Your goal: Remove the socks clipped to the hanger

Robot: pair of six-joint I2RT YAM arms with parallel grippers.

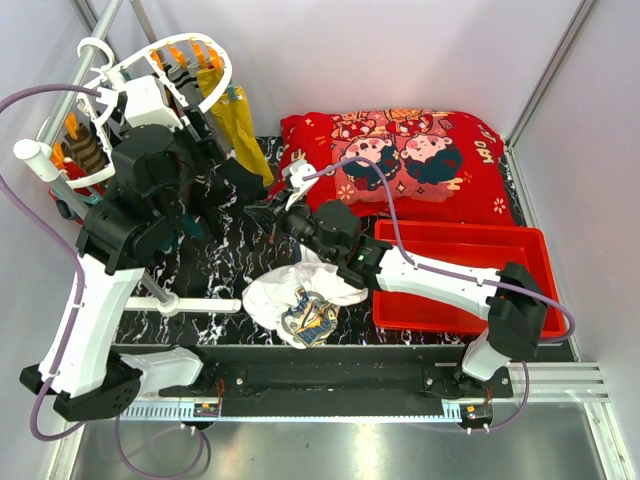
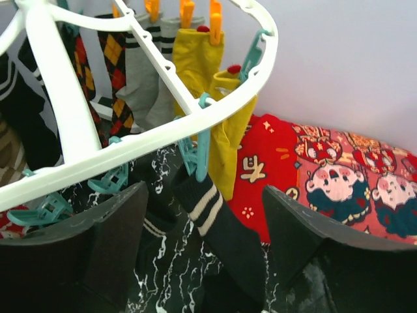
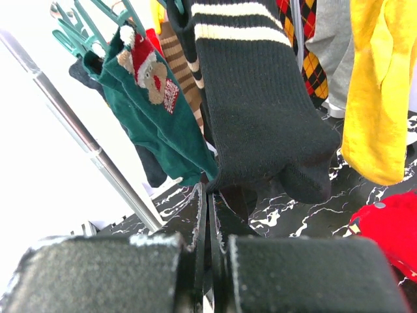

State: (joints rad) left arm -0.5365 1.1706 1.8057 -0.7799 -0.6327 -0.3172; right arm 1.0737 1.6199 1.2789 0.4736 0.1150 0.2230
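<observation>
The left gripper (image 2: pixel 203 195) is being held with its fingers (image 2: pixel 98 241) spread wide just beneath the white rim of the hanger (image 2: pixel 195 124). A black striped sock (image 2: pixel 218 225) is being suspended from a teal clip (image 2: pixel 202 140) between them, and yellow socks (image 2: pixel 199 62) are being pegged further ahead. The right gripper (image 3: pixel 207 194) is being held with its fingers pressed together directly under the toe of a black striped sock, though whether any fabric is being pinched cannot be told. A green sock (image 3: pixel 156 117) is being displayed above and to its left, beside a metal rail (image 3: pixel 98 156).
</observation>
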